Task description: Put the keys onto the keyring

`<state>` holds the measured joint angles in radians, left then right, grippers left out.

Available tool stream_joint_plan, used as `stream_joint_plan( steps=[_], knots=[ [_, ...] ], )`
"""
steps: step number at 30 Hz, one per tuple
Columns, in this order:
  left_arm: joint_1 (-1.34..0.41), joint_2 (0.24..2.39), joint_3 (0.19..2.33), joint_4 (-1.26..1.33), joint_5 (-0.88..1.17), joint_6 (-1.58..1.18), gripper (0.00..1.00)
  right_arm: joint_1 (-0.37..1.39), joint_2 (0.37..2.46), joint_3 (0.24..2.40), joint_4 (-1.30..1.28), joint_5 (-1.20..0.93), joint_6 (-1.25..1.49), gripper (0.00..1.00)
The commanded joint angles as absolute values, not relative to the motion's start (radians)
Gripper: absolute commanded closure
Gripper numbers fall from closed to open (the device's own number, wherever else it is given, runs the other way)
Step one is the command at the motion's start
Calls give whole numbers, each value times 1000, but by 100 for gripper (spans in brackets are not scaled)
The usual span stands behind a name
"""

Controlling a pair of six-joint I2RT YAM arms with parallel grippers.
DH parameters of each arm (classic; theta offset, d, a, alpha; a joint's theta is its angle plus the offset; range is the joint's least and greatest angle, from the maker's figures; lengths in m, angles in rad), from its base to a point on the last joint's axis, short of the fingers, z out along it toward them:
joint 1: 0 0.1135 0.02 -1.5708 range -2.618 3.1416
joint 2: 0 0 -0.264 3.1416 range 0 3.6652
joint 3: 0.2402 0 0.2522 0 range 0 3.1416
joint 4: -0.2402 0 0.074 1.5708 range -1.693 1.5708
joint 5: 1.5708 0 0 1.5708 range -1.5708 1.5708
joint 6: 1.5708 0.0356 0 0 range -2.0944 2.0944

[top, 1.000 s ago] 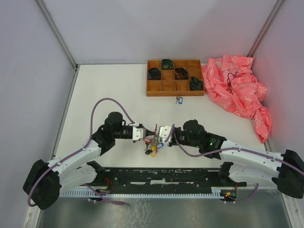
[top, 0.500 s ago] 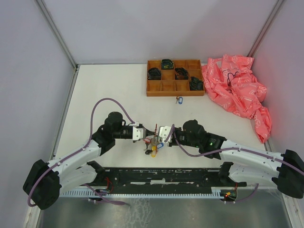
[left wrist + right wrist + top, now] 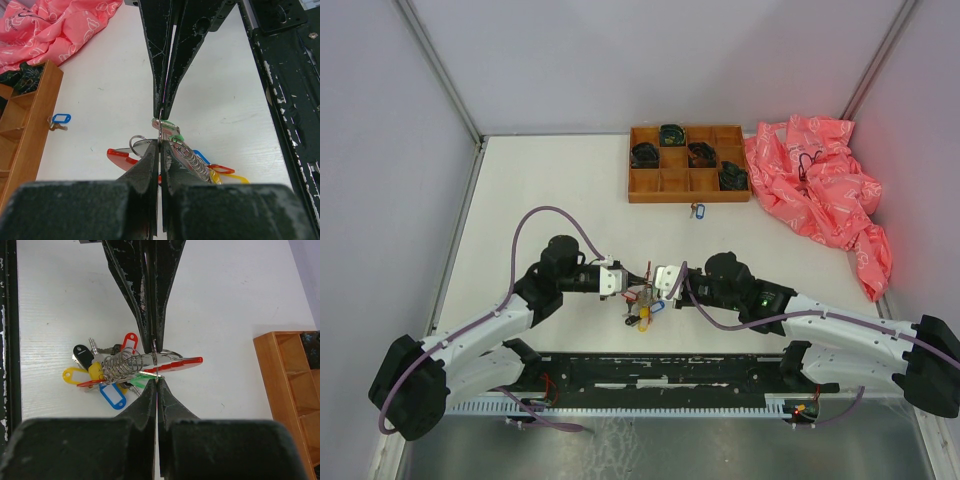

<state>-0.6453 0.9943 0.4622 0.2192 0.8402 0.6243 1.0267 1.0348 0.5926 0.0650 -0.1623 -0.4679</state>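
- The left gripper (image 3: 159,150) and right gripper (image 3: 156,385) were parked nose to nose, fingertips nearly touching, low over the white table (image 3: 540,190).
- The left jaws were pressed together. The thin wire of the keyring (image 3: 138,142) sat right at their tips and looked pinched there.
- The right jaws were squeezed tight too, nipping the green-tagged key (image 3: 144,382) by its metal part. Its tag stuck out just beside those tips.
- The rest of the bunch sat off to one side of both sets of jaws. There was a silvery wire coil (image 3: 120,366) closest in.
- Past the coil, the keys fanned outward with a black tag (image 3: 82,352), yellow tag (image 3: 72,374), blue tag (image 3: 112,395) and red tag (image 3: 129,342).
- Honestly couldn't tell if the bunch was resting on the table or held just off it.
- The red strap (image 3: 177,361) poked out on the opposite side of the jaws from the tags, running across the gap between the two pairs of tips.
- One loose key (image 3: 60,119) with its own blue tag was well apart from both jaws, lying just beside the near wall of the wooden tray (image 3: 31,125).
- The tray had dark coiled things (image 3: 645,155) in a few compartments and a crumpled pink cloth (image 3: 820,185) next to it. Both were far from the jaws.
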Motion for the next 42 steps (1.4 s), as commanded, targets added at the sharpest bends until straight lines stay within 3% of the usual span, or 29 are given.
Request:
stream_joint_plan(
  steps=[1, 42],
  knots=[
    [-641, 992, 483, 273, 856, 610, 97, 1025, 1024, 641, 103, -181, -458, 99],
    [-655, 1002, 515, 265, 852, 550, 97, 1051, 1068, 676, 107, -166, -442, 99]
  ],
)
